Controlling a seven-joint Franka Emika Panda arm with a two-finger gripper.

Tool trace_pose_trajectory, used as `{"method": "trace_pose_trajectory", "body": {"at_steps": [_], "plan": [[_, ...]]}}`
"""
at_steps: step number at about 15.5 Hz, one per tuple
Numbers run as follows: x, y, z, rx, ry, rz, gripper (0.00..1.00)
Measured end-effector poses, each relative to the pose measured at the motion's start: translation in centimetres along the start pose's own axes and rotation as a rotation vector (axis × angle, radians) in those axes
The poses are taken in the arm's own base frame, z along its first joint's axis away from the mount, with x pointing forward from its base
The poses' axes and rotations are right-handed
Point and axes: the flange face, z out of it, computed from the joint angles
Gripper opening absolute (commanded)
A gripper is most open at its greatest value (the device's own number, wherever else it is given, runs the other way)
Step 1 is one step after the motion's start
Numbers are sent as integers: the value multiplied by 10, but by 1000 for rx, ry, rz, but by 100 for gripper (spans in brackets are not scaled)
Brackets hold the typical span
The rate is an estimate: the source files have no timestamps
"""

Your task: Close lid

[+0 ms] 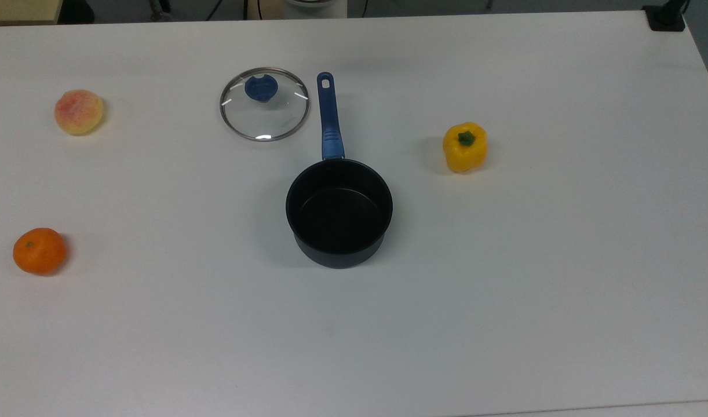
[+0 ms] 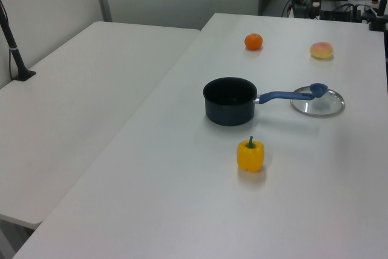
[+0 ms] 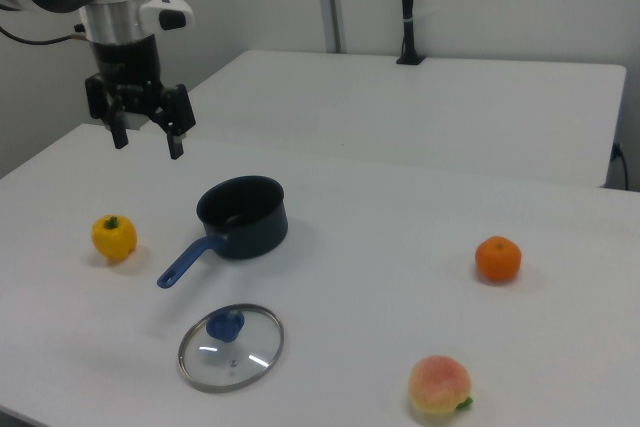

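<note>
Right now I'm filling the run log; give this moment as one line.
gripper: open, raised above table, empty | lid: flat on table, beside saucepan handle | saucepan: uncovered | step: lid not yet grasped

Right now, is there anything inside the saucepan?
Nothing: the saucepan is uncovered, and the top view shows its bare dark bottom. The near inner wall is hidden by the rim. The lid lies flat on the table beside its handle.

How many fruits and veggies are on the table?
3. A yellow pepper sits at the top view's right of the saucepan, a peach at far left, and an orange below the peach.
</note>
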Motion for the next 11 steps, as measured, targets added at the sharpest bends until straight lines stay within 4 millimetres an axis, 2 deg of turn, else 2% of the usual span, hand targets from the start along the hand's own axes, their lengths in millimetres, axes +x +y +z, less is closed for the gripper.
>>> {"method": "trace_pose_trajectory", "body": {"at_steps": [2,11], "plan": [[-8,-7,5,5,-50,-15,100],[-27,-9,99,-22,-278,-54,100]]}}
